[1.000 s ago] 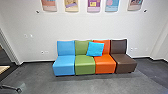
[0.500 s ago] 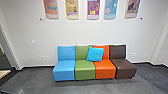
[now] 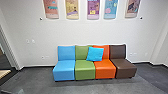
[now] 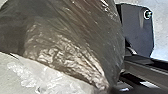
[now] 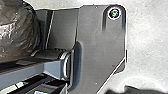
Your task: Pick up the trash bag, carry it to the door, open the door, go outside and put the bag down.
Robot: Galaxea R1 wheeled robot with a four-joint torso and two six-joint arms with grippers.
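1. The trash bag (image 4: 75,30) is dark, thin and glossy – it bulges large and close before the left gripper's camera, its film drawn into many fine creases that narrow to a bunched part beside black parts of the robot.
2. Whether the left gripper is apart, together or clamped on that bag, I cannot tell.
3. Along the bag's edge near the left gripper lies pale, crinkled, shiny material (image 4: 50,77); whether it is part of the bag, I cannot tell.
4. A rounded, wrinkled side of the dark bag also shows near the right gripper, next to the robot's own plate and jointed bar. Whether the right gripper is apart or together, I cannot tell either.
5. Well ahead of both grippers, four armless seats stand side by side. From the left gripper's side to the right's they run blue (image 3: 64,70), green (image 3: 85,70), orange (image 3: 105,70) and brown (image 3: 125,68).
6. A bright blue cushion (image 3: 95,54) leans, tilted, against the green and orange backs.
7. Beyond the seats, ahead of the grippers, is a white wall (image 3: 87,32) with five colourful posters in a row, the middle one purple (image 3: 93,8).
8. Off toward the left gripper's side, apart from the seats, is the pale edge of a tabletop (image 3: 4,73).
9. Grey floor (image 3: 100,86) spreads in front of the seats – dark trim runs along the wall's foot.
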